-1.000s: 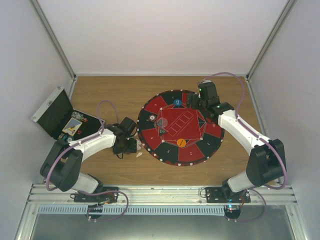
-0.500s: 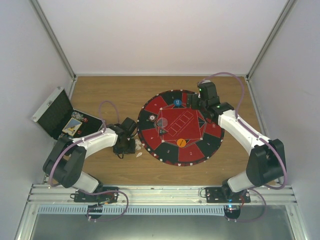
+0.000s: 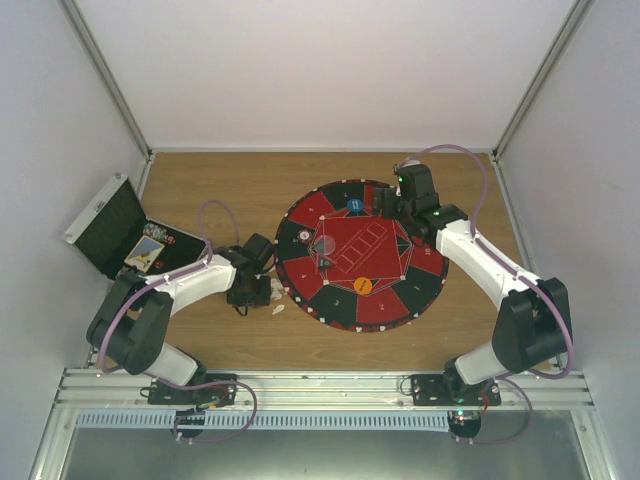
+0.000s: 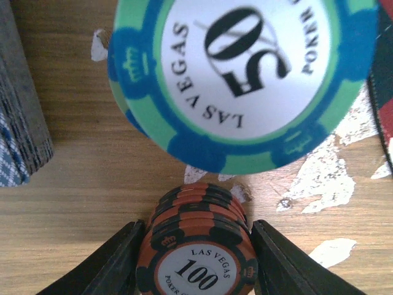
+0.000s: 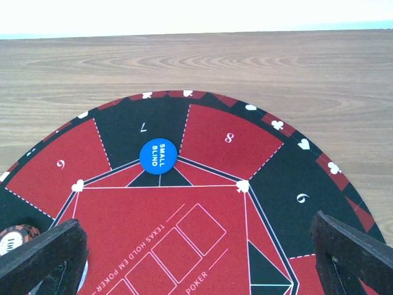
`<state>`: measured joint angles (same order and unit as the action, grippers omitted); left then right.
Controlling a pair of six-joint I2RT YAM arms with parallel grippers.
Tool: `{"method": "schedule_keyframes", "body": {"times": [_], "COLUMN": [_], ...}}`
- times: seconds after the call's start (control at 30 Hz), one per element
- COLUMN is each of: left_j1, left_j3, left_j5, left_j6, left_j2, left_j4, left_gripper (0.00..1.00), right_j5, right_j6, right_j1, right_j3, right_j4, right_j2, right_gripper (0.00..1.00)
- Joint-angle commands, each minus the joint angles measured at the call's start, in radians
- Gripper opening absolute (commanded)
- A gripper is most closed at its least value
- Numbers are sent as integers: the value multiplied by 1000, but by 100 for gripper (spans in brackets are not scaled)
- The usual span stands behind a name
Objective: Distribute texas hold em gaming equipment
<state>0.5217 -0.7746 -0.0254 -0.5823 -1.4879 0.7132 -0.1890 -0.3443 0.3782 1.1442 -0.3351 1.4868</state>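
My left gripper [image 4: 194, 261] is shut on a stack of dark red "100" poker chips [image 4: 198, 246] on the wood, just left of the mat; it also shows in the top view [image 3: 256, 290]. A teal "50" chip [image 4: 245, 80] fills the upper left wrist view, just beyond the stack. A deck of grey-blue playing cards [image 4: 18, 123] lies at the left. My right gripper [image 5: 196, 258] is wide open and empty over the mat's far side [image 3: 395, 205]. A blue "SMALL BLIND" disc [image 5: 158, 154] and an orange disc [image 3: 363, 285] lie on the mat. A dark red chip [image 5: 12, 238] shows by my right gripper's left finger.
The round red-and-black numbered mat [image 3: 400, 290] lies mid-table. An open black aluminium-edged case [image 3: 105, 225] with cards and chips stands at the far left. Chips [image 3: 325, 245] sit on the mat's left part. The wood is worn white in patches [image 4: 319, 178].
The left arm's elbow has shifted slightly; its gripper stays at the chip stack. The right arm has not visibly moved.
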Motion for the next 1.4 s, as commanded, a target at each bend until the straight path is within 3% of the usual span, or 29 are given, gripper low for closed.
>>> {"method": "schedule_keyframes", "body": {"times": [0.0,0.6,1.13,1.37], "left_j1": [-1,-1,-2,-2], "left_j3": [-35,-34,-30,-27], "left_j5": [-15,-13,-14,-16], "left_j6": [5,-7,-12,-19], "left_j2": [2,-11,-12,-16], "left_j4": [-7,3,7,4], "left_gripper": [49,54,49,53], "right_j5": [6,19,19,20], "right_j6": [18,25,26,25], "right_j1": [-8,-8,-9,-9], "right_j3": [15,14,12,12], "right_j4": [29,29,28,28], "right_j2": [14,17,14,13], "right_gripper": [99,99,99,99]}}
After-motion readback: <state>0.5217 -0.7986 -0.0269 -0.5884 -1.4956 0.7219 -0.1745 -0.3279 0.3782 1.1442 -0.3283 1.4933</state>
